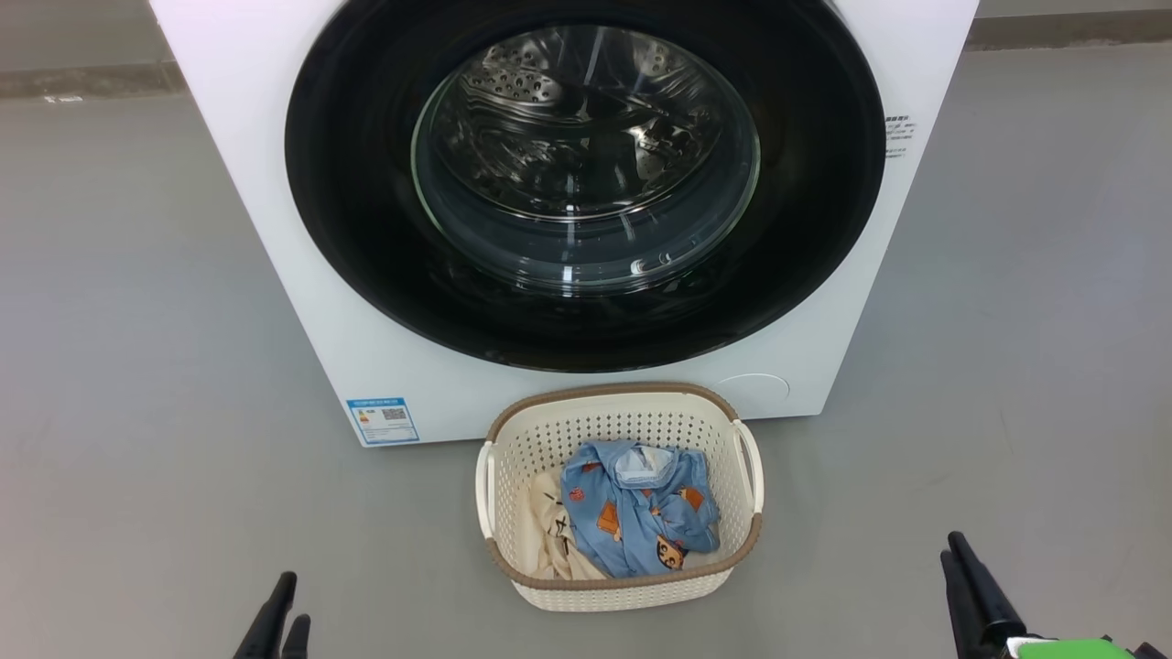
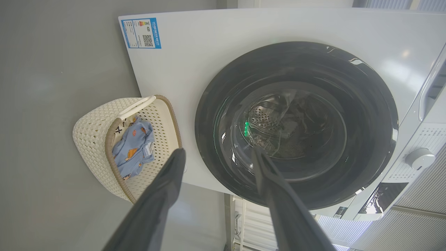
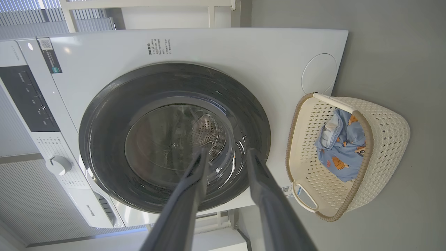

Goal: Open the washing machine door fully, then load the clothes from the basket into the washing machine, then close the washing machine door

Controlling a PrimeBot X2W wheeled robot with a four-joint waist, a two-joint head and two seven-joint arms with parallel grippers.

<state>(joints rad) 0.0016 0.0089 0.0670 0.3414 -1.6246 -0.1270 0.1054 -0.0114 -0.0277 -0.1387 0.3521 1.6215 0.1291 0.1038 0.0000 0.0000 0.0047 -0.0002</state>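
- Left gripper (image 1: 293, 599): lower left of the head view, over the grey floor (image 1: 137, 366). In the left wrist view (image 2: 217, 150) its two dark fingers stand spread wide with nothing between them. They point toward the front of the machine and are clear of it.
- Right gripper (image 1: 950, 545): lower right of the head view, well to the side of the basket. In the right wrist view (image 3: 227, 150) its fingers are parted by a narrower gap than the left pair and pinch nothing.
- Basket (image 1: 632, 595): cream, perforated, with a brown rim and white side handles. It stands upright on the floor between the two grippers and just in front of the machine, below the door. It also appears in the left wrist view (image 2: 90, 136) and the right wrist view (image 3: 386, 132).
- Clothes (image 1: 641, 517): a crumpled light-blue garment printed with orange and brown figures lies inside the basket. A cream garment (image 1: 549, 531) with black marks lies beside it, on the robot's left. The blue garment is also visible from both wrists (image 2: 134, 146) (image 3: 343, 153).
- Washing machine (image 1: 412, 394): a white front-loader directly behind the basket, with a blue label (image 1: 383, 419) at its lower corner on the robot's left. A round control knob (image 2: 420, 158) sits on its upper panel.
- Washing machine door (image 1: 586, 165): a glossy black ring around a bulging clear window. It lies closed, flush against the machine's front.
- Drum (image 1: 549, 91): perforated steel, seen through the door glass.
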